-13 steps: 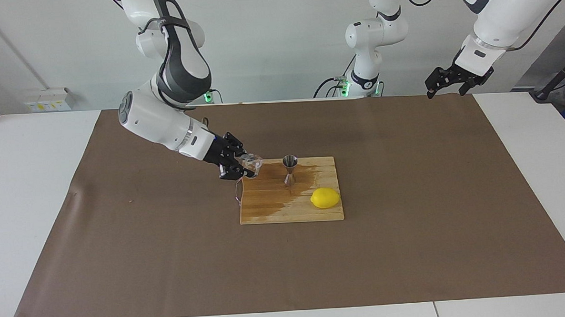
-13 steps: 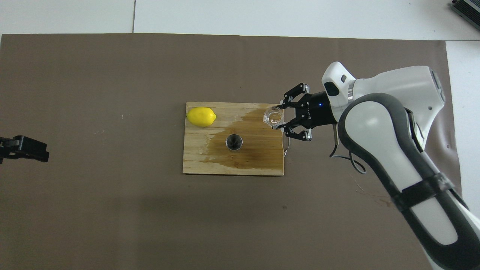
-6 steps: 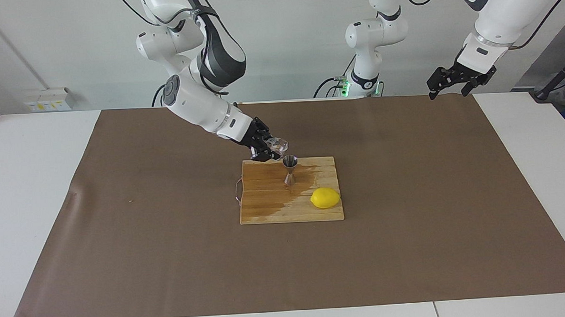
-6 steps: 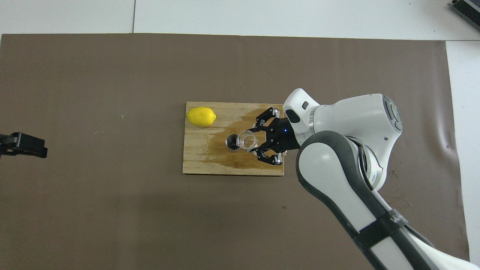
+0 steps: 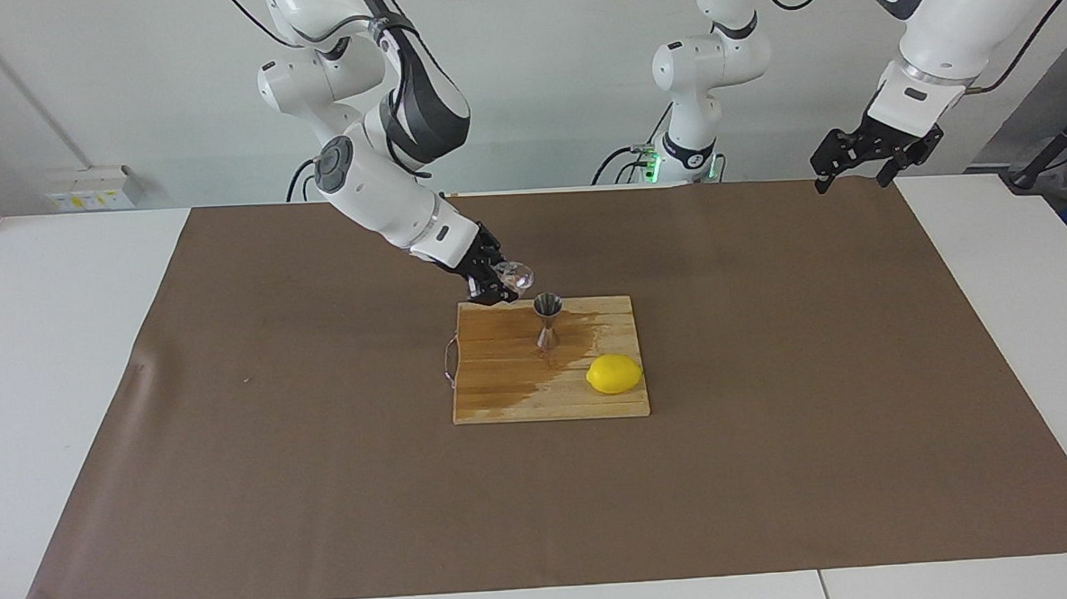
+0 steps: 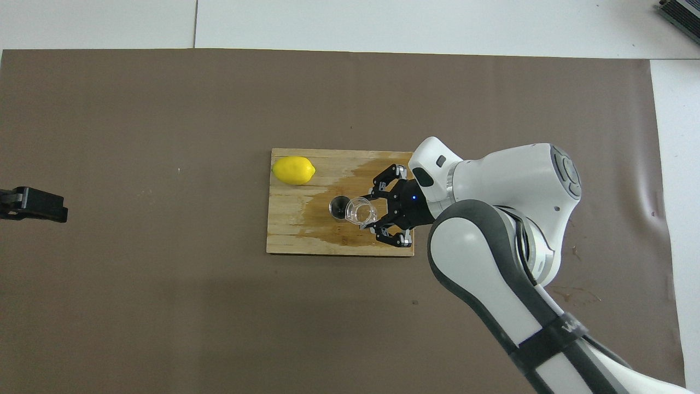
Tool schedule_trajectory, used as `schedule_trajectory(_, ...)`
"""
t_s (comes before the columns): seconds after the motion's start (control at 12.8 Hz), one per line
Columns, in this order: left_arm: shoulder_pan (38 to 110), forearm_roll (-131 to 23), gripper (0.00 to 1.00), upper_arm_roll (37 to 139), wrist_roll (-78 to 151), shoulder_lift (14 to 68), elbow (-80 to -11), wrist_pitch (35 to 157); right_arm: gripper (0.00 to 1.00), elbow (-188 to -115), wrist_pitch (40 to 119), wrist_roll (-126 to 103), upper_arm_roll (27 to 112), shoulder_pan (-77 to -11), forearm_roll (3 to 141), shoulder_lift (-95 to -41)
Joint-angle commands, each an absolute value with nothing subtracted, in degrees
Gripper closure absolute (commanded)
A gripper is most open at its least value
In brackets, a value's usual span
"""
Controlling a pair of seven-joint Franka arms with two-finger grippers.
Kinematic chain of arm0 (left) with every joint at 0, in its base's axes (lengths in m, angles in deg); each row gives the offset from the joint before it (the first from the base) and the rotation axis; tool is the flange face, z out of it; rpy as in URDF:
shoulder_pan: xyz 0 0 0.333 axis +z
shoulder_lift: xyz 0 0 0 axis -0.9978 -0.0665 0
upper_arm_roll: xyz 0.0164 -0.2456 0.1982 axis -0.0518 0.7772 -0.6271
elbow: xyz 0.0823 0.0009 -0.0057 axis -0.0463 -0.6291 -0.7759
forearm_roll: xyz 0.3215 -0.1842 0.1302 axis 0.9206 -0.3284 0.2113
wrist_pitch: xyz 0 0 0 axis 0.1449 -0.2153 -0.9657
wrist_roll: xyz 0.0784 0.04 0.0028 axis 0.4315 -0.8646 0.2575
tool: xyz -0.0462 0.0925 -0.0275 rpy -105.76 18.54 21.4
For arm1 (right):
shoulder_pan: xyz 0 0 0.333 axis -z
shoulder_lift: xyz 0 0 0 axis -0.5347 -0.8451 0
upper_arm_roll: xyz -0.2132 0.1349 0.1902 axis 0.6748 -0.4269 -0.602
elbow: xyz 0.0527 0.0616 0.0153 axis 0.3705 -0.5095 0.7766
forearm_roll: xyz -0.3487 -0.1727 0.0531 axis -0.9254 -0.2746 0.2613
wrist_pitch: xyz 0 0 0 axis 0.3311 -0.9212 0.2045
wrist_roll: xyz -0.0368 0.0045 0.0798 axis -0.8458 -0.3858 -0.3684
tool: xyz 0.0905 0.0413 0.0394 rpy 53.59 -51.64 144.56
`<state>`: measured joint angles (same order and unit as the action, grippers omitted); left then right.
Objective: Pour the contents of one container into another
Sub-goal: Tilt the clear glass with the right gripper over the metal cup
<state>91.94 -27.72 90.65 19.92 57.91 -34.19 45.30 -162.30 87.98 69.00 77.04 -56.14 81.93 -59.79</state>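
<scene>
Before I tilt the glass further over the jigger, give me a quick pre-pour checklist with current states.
1. Right gripper shut on the glass cup: ok.
2. Cup raised beside the jigger mouth, slightly toward the right arm's end: ok.
3. Jigger upright on the cutting board: ok.
4. Board dry: not ok, wet stain around the jigger.
5. Lemon apart from the jigger: ok.
6. Liquid left in the cup: cannot tell.

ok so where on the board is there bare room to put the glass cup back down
Free: the cutting board corner nearer the robots toward the left arm's end, and the strip between the lemon and the right gripper. Crowded: the middle, where that gripper holds the glass cup over the jigger. The left gripper waits, open.
</scene>
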Motion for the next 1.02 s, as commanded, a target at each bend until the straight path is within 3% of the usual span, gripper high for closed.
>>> schedule_trajectory(0.0,92.25,-27.18,0.00,91.01,19.90,58.90,-35.39,45.96,1.00,-163.06,88.88,64.70,77.35,-56.67,78.96,-58.26)
schedule_trajectory(0.94,93.04,-27.18,0.00,90.84,19.99,58.99,-35.39,44.81,1.00,-157.00,88.36,48.78,77.44,-58.51,69.12,-62.12)
